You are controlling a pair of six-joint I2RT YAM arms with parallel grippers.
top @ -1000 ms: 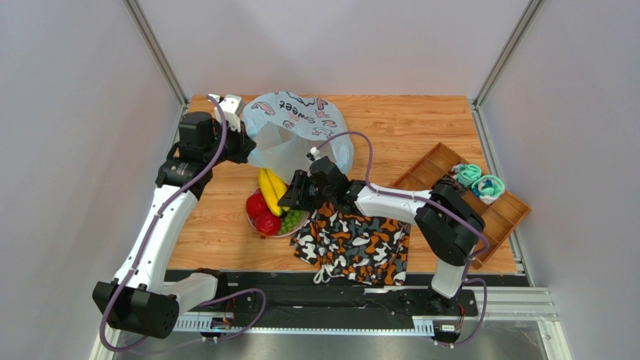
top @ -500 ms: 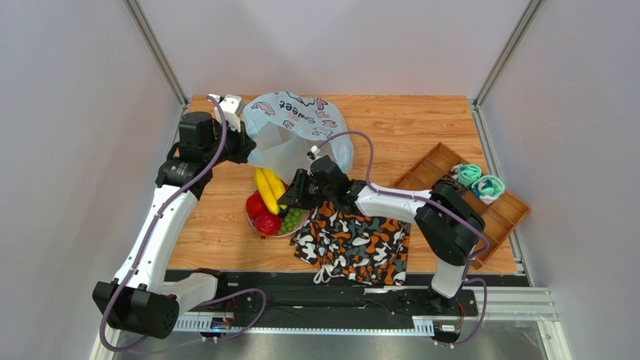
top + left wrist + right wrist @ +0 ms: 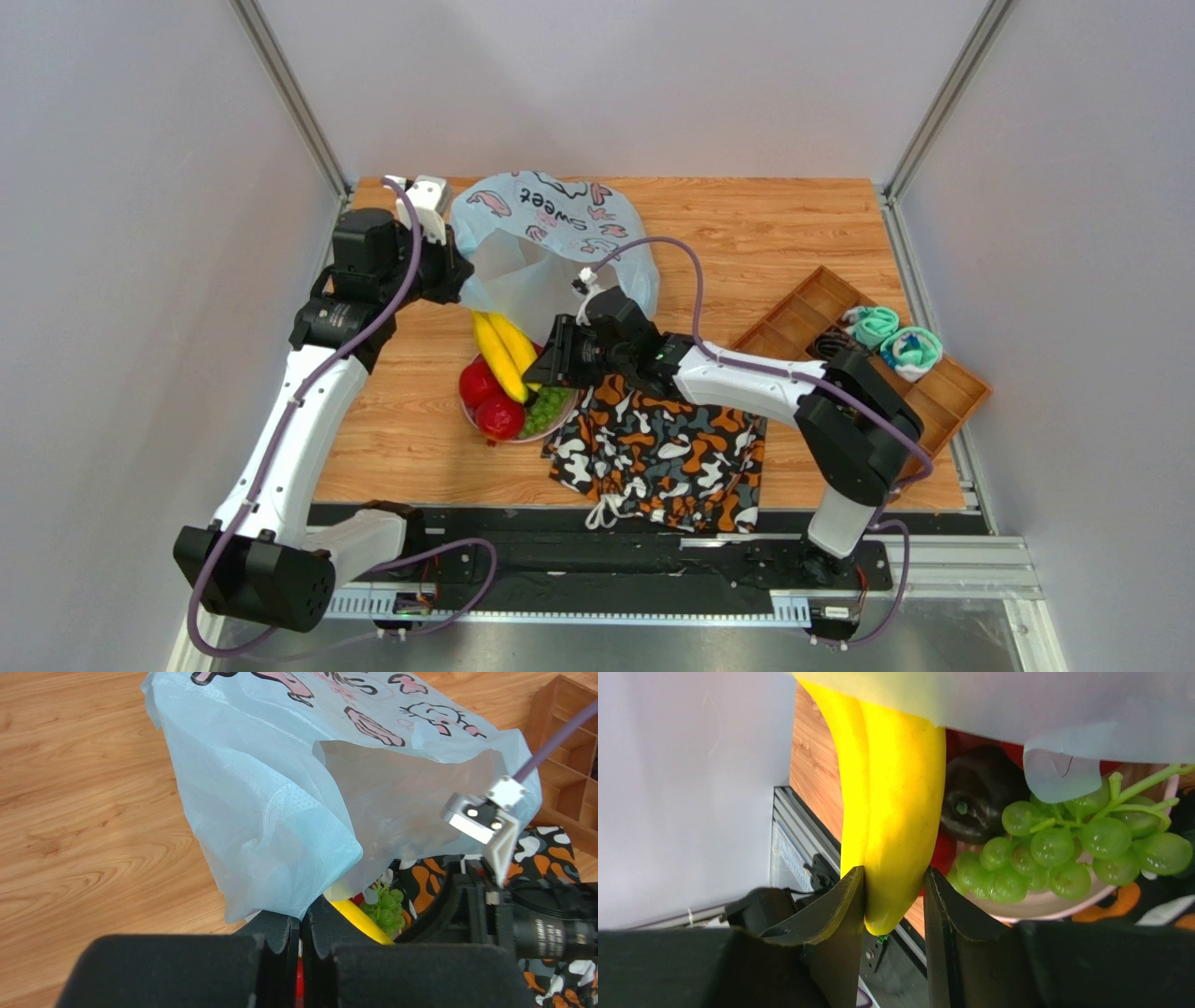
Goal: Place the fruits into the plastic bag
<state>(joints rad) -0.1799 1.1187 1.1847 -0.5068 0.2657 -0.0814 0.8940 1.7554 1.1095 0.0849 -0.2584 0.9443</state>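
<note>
The light-blue plastic bag [image 3: 554, 238] lies at the back of the table, its mouth facing the near side. My left gripper [image 3: 303, 918] is shut on the bag's [image 3: 281, 798] left rim and holds it up. My right gripper [image 3: 896, 903] is shut on the tip of two yellow bananas [image 3: 892, 805], whose far end reaches under the bag's rim. In the top view the bananas [image 3: 501, 350] rise from the pink plate [image 3: 519, 436] toward the bag. Two red fruits [image 3: 488, 398], the green grapes [image 3: 1060, 850] and the dark fruit [image 3: 980, 791] lie on the plate.
An orange-black-white camouflage cloth [image 3: 659, 448] lies right of the plate, under my right arm. A wooden divided tray [image 3: 912, 406] with teal items stands at the right edge. The grey wall is close behind my left arm.
My right gripper has moved slightly up with the bananas, toward the bag's mouth. The left gripper has kept hold of the bag and stayed put.
</note>
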